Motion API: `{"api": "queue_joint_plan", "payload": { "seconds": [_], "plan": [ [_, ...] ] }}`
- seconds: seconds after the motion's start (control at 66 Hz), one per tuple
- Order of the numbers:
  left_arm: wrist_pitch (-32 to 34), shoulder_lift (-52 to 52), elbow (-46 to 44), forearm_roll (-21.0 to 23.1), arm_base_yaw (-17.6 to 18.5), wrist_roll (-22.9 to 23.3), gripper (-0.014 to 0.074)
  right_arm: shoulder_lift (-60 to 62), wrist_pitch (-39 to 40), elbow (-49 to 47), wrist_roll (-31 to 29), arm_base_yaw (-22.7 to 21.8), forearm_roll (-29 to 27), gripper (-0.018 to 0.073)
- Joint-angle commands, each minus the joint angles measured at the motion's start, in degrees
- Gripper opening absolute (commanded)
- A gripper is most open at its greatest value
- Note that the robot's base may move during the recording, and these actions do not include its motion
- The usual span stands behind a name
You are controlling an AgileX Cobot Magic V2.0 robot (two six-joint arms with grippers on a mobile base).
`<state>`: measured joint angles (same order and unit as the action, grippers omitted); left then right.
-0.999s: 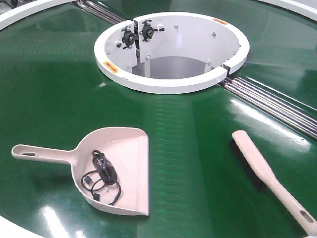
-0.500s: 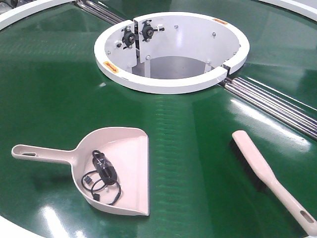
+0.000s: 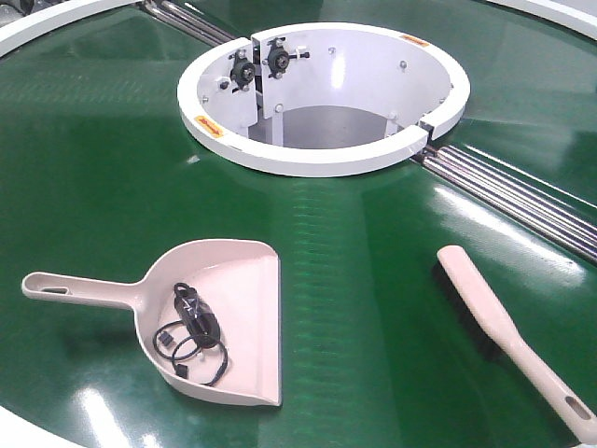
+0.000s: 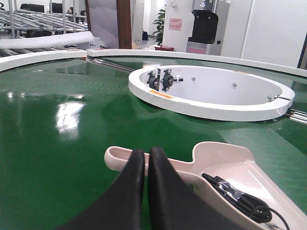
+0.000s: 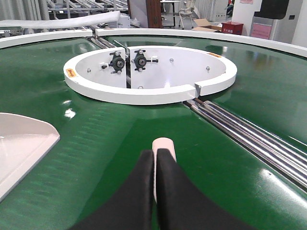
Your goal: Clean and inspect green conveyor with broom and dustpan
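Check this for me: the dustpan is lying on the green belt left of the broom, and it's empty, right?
Not quite. The dustpan does lie on the green conveyor left of the broom, but it is not empty: a coiled black cable sits inside the scoop. The exterior front-facing view shows this clearly, and the left wrist view shows the cable in the scoop as well.

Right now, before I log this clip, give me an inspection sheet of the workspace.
Surface: green conveyor, glossy, with white ring opening and steel rods.
Job's things: dustpan lying flat, left; broom lying flat, right; apart.
Clutter: nothing seen loose on the belt.
Grippers: left tool shut, short of the dustpan handle; right tool shut, above the broom's end.
Cables: black coiled cable inside the dustpan.
Surroundings: roller racks, dark machine.
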<state>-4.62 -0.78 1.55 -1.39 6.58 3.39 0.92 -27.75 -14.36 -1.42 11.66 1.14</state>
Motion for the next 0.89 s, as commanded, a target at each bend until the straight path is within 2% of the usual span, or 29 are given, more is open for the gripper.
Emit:
{"api": "queue_joint_plan", "payload": {
  "seconds": [0.0, 0.121, 0.212, 0.288, 0.394, 0.485, 0.575, 0.878],
  "plan": [
    [4.0, -0.8, 1.8, 0.1, 0.0, 0.0, -0.0007, -0.7, 4.2, -1.5, -0.2, 0.0, 0.0, -0.0009],
    [4.0, -0.8, 1.8, 0.1, 0.0, 0.0, -0.0007, -0.6, 3.9, -1.5, -0.3, 0.0, 0.1, -0.0009],
    [4.0, -0.8, 1.8, 0.1, 0.0, 0.0, -0.0007, -0.6, 5.3, -0.3, -0.6, -1.1, 2.2, -0.0009],
    [4.0, -0.8, 1.8, 0.1, 0.0, 0.0, -0.0007, -0.6, 10.0, 2.6, 0.0, -4.1, 2.8, -0.0009],
    [4.0, -0.8, 1.8, 0.1, 0.0, 0.0, -0.0007, -0.6, 20.6, 8.7, 2.5, -7.5, 2.4, -0.0009],
    [4.0, -0.8, 1.8, 0.1, 0.0, 0.0, -0.0007, -0.5, 28.6, 14.0, 3.1, -7.2, 2.7, -0.0009],
    [4.0, -0.8, 1.8, 0.1, 0.0, 0.0, -0.0007, -0.4, 33.0, 17.2, 3.1, -7.2, 2.7, -0.0009],
    [4.0, -0.8, 1.8, 0.1, 0.0, 0.0, -0.0006, 0.7, 30.7, 17.2, 2.6, -7.2, 0.3, -0.0009]
  ]
}}
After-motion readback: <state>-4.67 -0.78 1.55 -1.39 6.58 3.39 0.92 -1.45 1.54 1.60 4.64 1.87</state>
